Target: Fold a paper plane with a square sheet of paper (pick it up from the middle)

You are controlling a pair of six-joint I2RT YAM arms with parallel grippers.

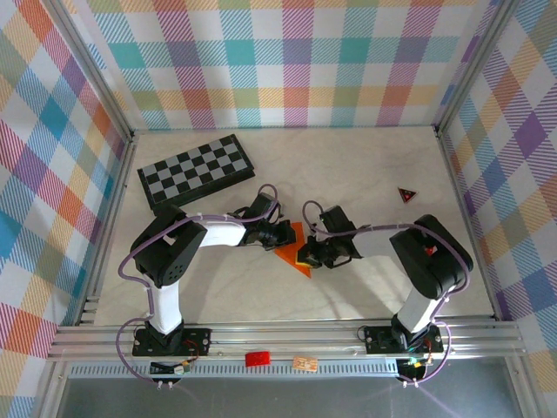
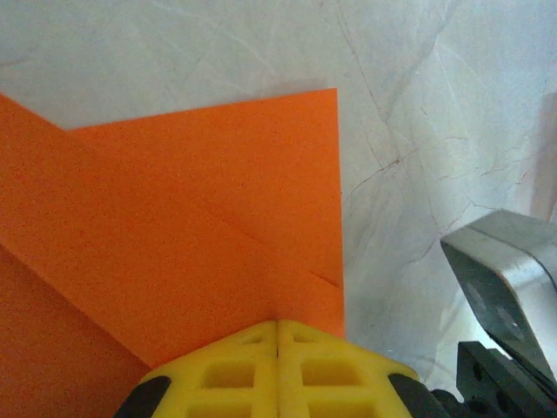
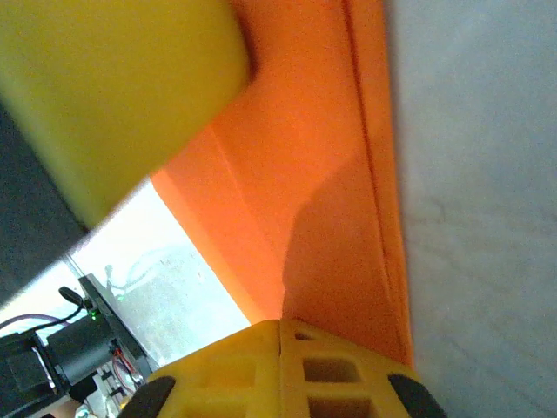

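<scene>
Centrally on the table [image 1: 374, 174], the square sheet of paper [image 1: 292, 258], orange and partly folded, lies flat; left fingers [image 2: 235, 370] pressed together, tips resting on the sheet just beside one straight edge; right fingers [image 3: 248, 357] likewise closed, tips against the layered fold; whether either pair pinches the paper cannot be told.

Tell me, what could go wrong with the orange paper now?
The left pincer and the right pincer, both shut, sit close together on the orange paper, so they might bump. If one slides, it could drag the folded sheet and leave a crooked crease or a tear.
</scene>
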